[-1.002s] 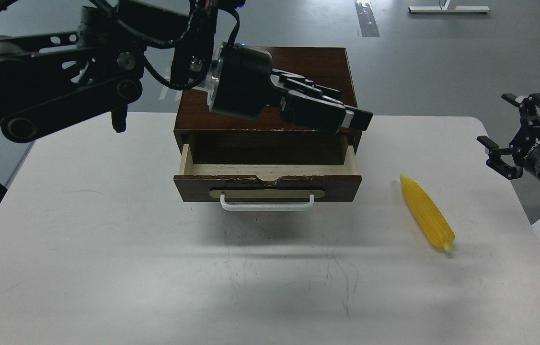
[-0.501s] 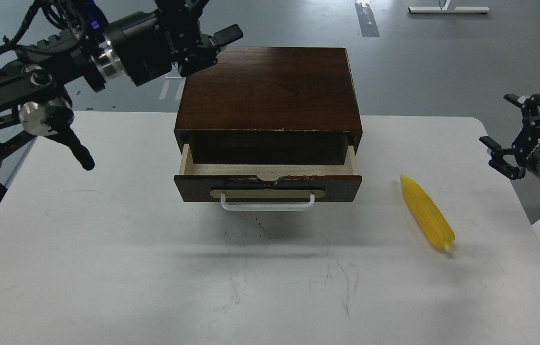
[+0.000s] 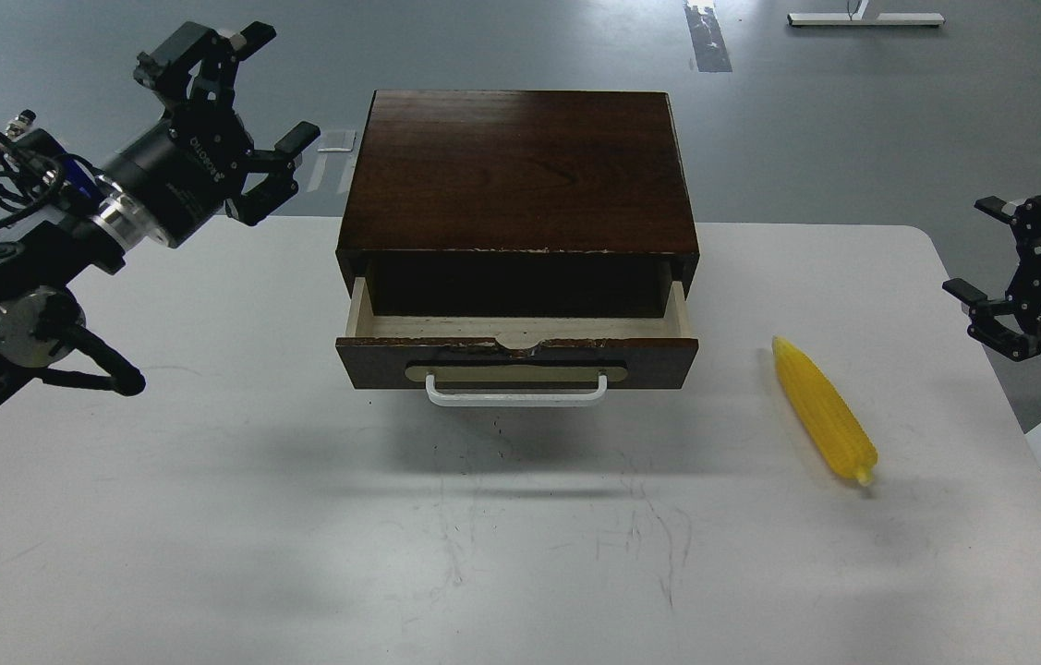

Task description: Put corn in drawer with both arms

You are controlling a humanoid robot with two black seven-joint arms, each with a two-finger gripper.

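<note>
The corn point(image 3: 823, 408) lies flat on the white surface point(image 3: 298, 517), well to the right of the drawer point(image 3: 516, 356) and clear of it, with nothing touching it. Its long axis runs on a diagonal: the pointed tip is the end nearer the drawer's right front corner, and the blunt stalk end lies farther from the drawer, toward the robot and a little more to the right.

The right hand point(image 3: 1011, 277) is plainly the nearer of the two. It hangs off the right edge of the surface, out beyond the corn on the side away from the drawer, and looks raised above surface level. Its fingers are spread apart and hold nothing. The corn lies to its left and lower, so a reach would have to come inward and down, and the wrist would probably need to turn so the fingers close across the cob rather than along it.

The left hand point(image 3: 234, 115) is on the far side of the drawer from the corn, up beside the back left corner of the brown box point(image 3: 520, 166), lifted well above the surface. Its fingers are also spread wide and empty.

The drawer stands pulled partly out, its pale inside showing and bare of any object, so the corn is not yet in place.
</note>
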